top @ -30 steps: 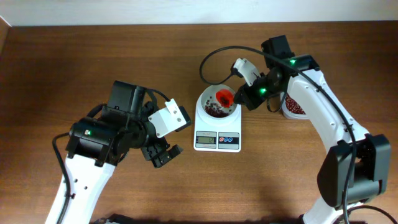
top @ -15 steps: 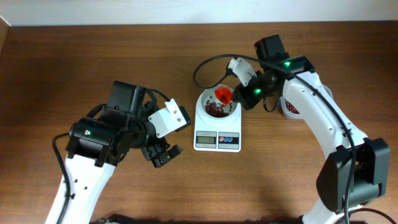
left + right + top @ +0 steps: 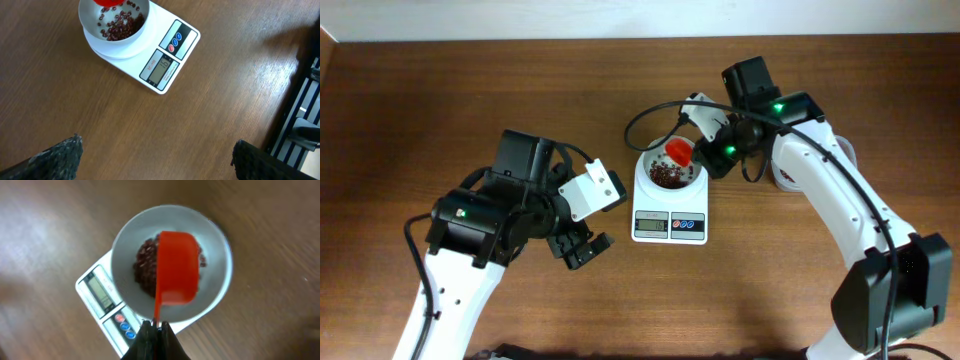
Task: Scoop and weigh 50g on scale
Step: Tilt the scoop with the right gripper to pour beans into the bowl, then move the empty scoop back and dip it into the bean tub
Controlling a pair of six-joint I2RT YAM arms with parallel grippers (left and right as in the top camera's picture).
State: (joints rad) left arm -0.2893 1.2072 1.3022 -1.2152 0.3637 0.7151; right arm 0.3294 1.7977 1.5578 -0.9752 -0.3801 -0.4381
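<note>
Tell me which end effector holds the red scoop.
The right end effector, shut on the red scoop over the scale; the left end effector stands open and empty.

Just ahead of the right gripper (image 3: 155,330), the scoop (image 3: 176,267) sits over the bowl (image 3: 222,255), which rests on the scale (image 3: 100,297) and holds beans (image 3: 145,267).

Likely a lab: robot arms (image 3: 840,198) at wooden table (image 3: 420,90).

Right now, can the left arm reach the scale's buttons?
Probably yes: only bare table lies between the open left gripper and the scale; the scoop hangs over the bowl, not the buttons.
</note>
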